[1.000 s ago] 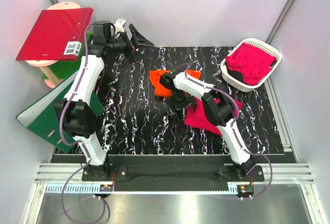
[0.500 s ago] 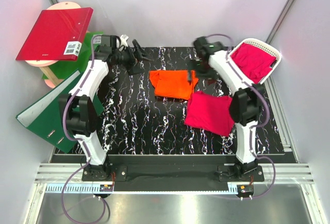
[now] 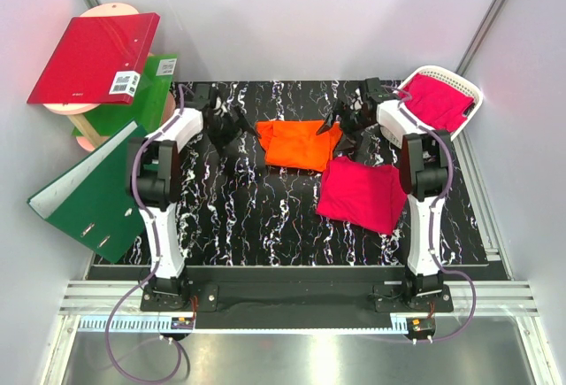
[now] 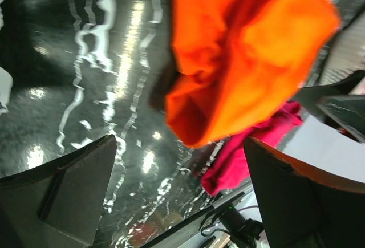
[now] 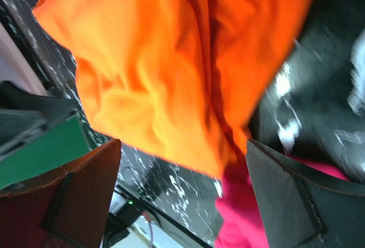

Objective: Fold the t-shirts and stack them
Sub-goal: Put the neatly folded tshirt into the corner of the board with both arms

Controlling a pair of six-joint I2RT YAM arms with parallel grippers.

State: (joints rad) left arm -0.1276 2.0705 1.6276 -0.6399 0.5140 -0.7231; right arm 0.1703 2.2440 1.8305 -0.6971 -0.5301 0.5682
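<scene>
A bright orange t-shirt (image 3: 299, 144) lies spread at the back middle of the black marbled table (image 3: 239, 217). A folded magenta-pink t-shirt (image 3: 361, 192) lies just in front of it, to the right. More pink cloth (image 3: 435, 103) fills the white basket (image 3: 442, 71). My left gripper (image 3: 232, 130) hangs open by the orange shirt's left edge, and my right gripper (image 3: 340, 130) hangs open by its right edge. In the left wrist view the orange shirt (image 4: 245, 48) lies ahead of the open left gripper (image 4: 179, 194). In the right wrist view the orange shirt (image 5: 171, 60) likewise lies ahead of the open right gripper (image 5: 182, 196).
A red binder (image 3: 93, 56) rests on a wooden stand at the back left. A green binder (image 3: 84, 195) leans off the table's left edge. The basket stands at the back right corner. White walls close in on three sides.
My right arm has swung from the table's middle to the back right, ending at the orange shirt's right edge. The left gripper has come down to the shirt's left edge.
</scene>
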